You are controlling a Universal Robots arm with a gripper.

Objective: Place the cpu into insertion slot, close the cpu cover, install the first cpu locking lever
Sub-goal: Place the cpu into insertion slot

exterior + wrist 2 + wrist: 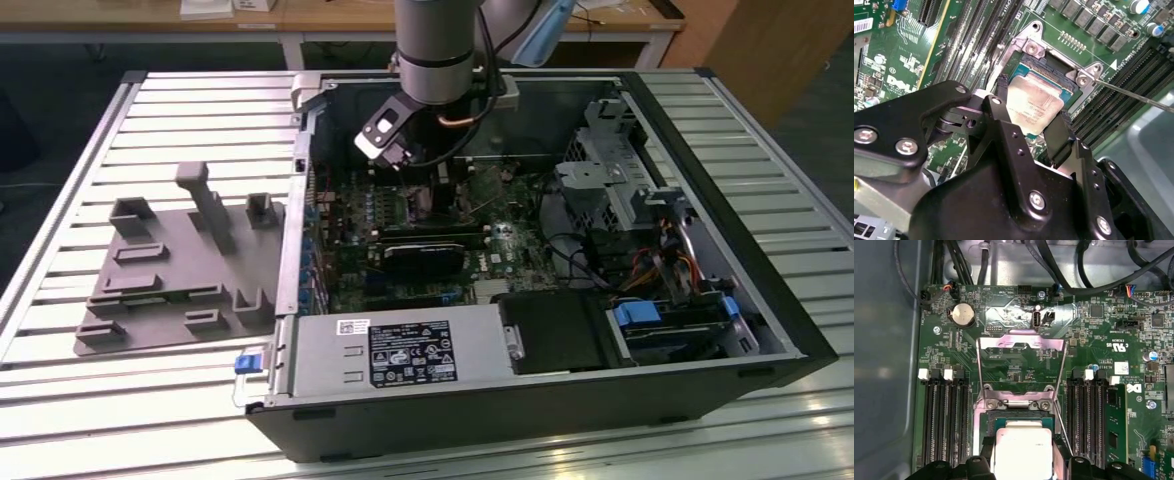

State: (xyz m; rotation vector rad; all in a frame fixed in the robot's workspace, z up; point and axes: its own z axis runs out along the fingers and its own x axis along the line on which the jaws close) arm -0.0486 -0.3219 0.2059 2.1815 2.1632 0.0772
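Two fingers (pixel 1056 135) of my claw (pixel 1033 100) pinch the cpu (pixel 1029 112) by its sides, just over the insertion slot (pixel 1051 70). The first wrist view shows the cpu cover (pixel 1020 344) standing open beside the slot. The exterior view shows my arm (pixel 434 40) reaching down into the computer case (pixel 534 410).

Robot arm (pixel 434 45) in the open computer case (pixel 534 412)
The case lies on the slatted tabletop (pixel 134 420), with a grey fixture (pixel 160 280) just beside it.
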